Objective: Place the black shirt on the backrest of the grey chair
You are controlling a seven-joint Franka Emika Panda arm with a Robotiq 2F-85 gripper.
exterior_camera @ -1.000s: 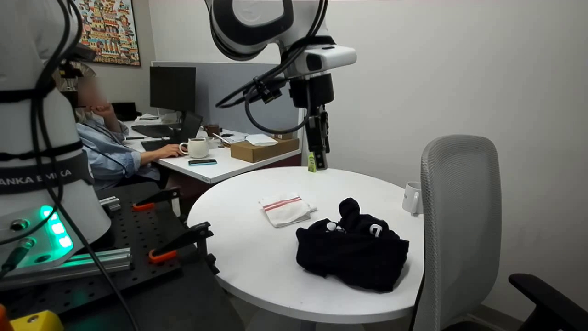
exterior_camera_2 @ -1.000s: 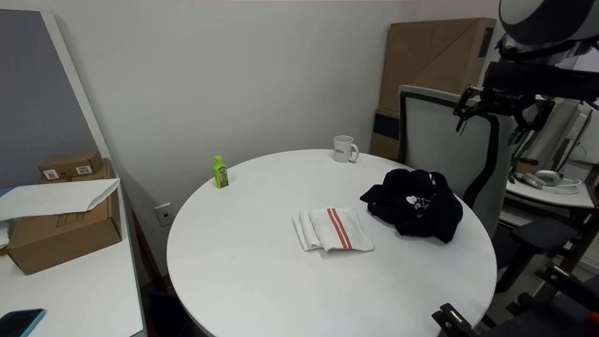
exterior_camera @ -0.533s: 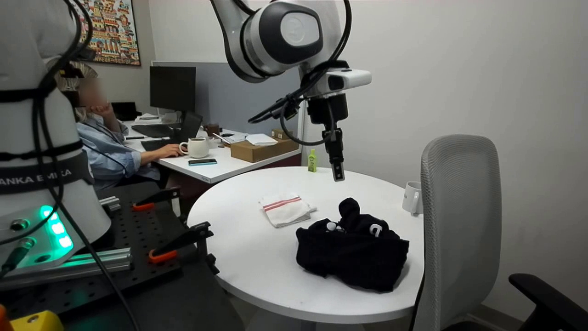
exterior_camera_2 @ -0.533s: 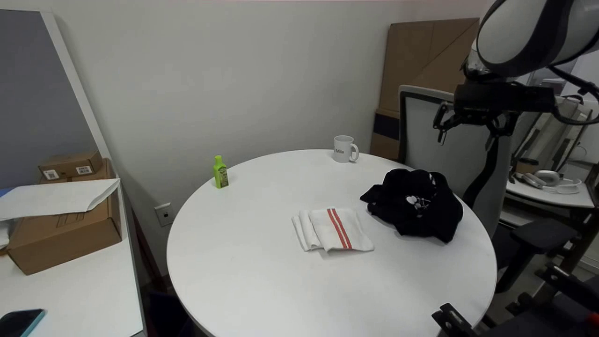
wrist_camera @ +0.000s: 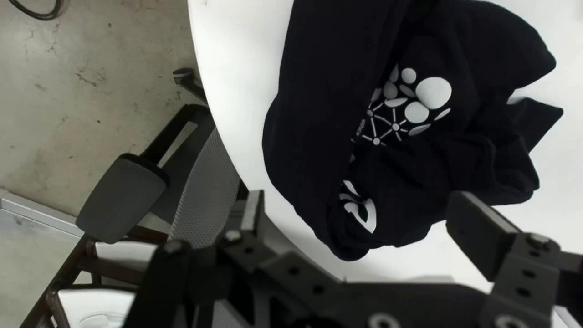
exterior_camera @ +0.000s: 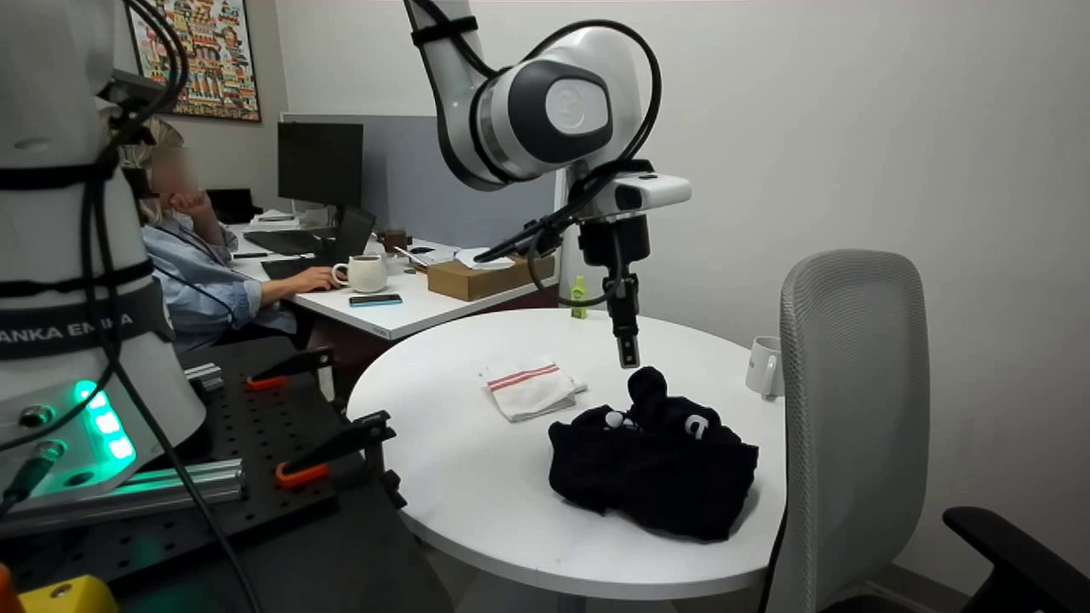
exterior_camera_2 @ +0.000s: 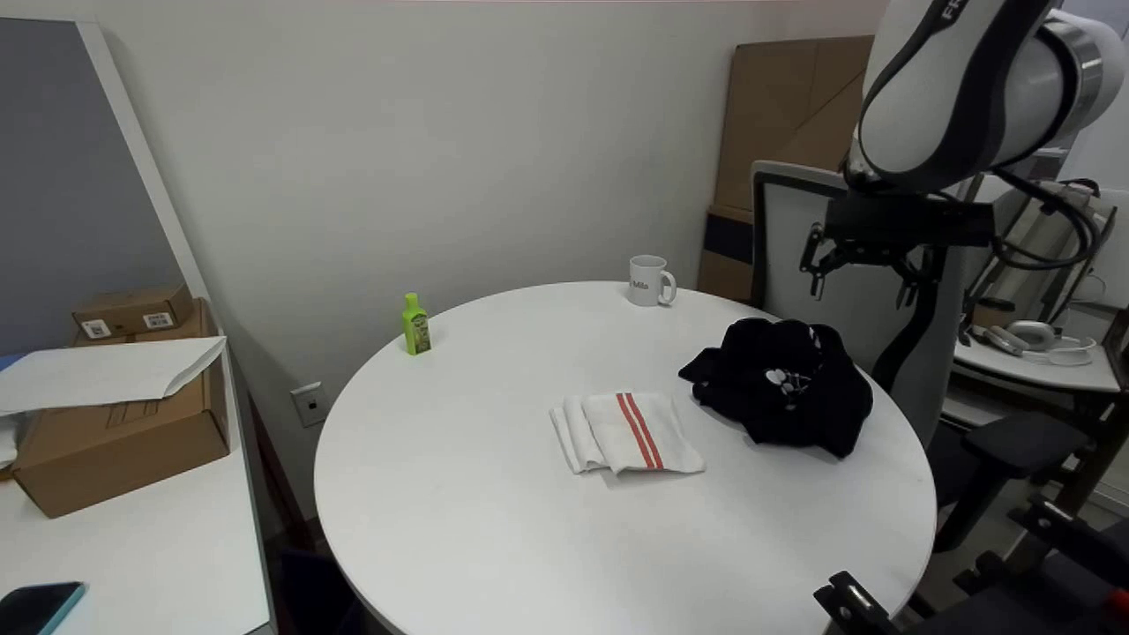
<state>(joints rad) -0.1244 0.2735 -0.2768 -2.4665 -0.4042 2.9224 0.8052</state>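
Note:
The black shirt point(exterior_camera: 656, 485) lies in a crumpled heap on the round white table, near the chair. It also shows in an exterior view point(exterior_camera_2: 750, 379) and in the wrist view point(wrist_camera: 319, 114), with white printed marks on it. The grey chair point(exterior_camera: 860, 409) stands at the table's edge with its tall backrest upright. Its backrest also shows in an exterior view point(exterior_camera_2: 856, 322) and in the wrist view point(wrist_camera: 205, 191). My gripper point(exterior_camera: 628, 362) is open and empty, pointing down above the shirt's edge, not touching it. Its spread fingers show in an exterior view point(exterior_camera_2: 861, 295) and the wrist view point(wrist_camera: 360, 207).
A folded white towel with red stripes point(exterior_camera: 530, 393) lies on the table point(exterior_camera: 460, 485) beside the shirt. A white mug point(exterior_camera_2: 646, 280) and a green bottle point(exterior_camera_2: 415, 324) stand near the table's rim. A dark armrest point(exterior_camera: 1013, 553) juts from the chair. A person sits at the desk behind.
My gripper has come down and across toward the shirt, staying open. The shirt, the chair and the things on the table have not moved.

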